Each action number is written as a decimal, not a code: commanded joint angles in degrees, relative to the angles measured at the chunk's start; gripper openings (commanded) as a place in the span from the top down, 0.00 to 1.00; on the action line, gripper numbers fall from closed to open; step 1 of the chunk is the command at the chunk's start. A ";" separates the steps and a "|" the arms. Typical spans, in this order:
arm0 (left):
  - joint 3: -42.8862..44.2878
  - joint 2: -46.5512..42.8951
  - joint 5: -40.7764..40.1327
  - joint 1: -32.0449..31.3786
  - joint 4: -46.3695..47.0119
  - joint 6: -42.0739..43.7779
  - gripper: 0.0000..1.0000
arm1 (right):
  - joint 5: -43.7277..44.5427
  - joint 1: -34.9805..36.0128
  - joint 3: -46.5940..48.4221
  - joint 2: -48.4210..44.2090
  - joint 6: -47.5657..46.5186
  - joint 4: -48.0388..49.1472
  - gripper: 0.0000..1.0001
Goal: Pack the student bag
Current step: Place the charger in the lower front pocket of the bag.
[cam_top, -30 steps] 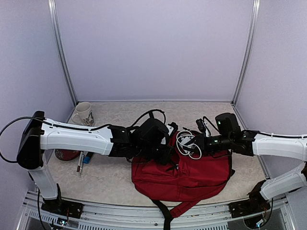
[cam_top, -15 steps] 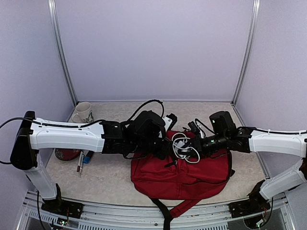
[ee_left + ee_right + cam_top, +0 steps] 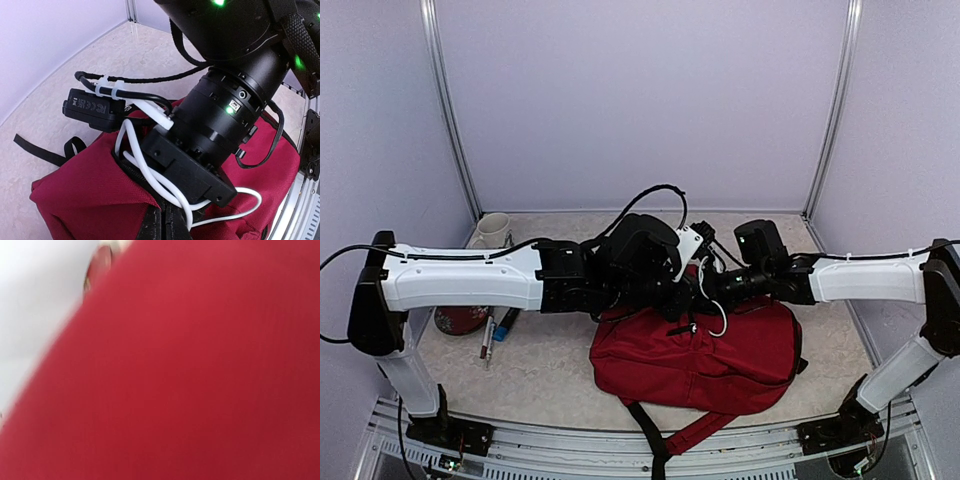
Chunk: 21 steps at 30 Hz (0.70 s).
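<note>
Both grippers meet at the far rim of the student bag (image 3: 700, 355), which lies mid-table (image 3: 550, 375) with its long axis left to right; my left gripper (image 3: 161, 227) looks pressed together on the rim fabric, while the right gripper (image 3: 190, 172), nearer the opening, dips inside beside a white cable (image 3: 150, 175), its jaws hidden, so I cannot tell their state.

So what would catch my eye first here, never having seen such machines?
A dark-red backpack lies in the middle of the table, and the left arm and right arm reach in from both sides, meeting over its far edge. A white cable loops out of the bag just there. A mug stands far left, by the back wall.
</note>
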 commanded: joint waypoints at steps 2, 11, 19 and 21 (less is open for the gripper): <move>2.14 -2.16 1.57 -0.31 7.07 3.55 1.00 | 9.54 -0.62 1.34 3.18 5.76 14.32 1.00; -6.55 -8.09 3.42 4.47 9.99 -0.85 1.00 | 22.50 1.75 6.97 8.44 -4.21 4.35 0.92; -16.11 -12.26 4.15 8.73 11.53 -4.24 1.00 | 25.64 4.66 8.14 -0.13 -20.84 -11.93 0.26; -16.67 -12.18 4.20 9.39 11.43 -4.63 1.00 | 24.84 4.81 8.02 -2.54 -22.22 -14.10 0.17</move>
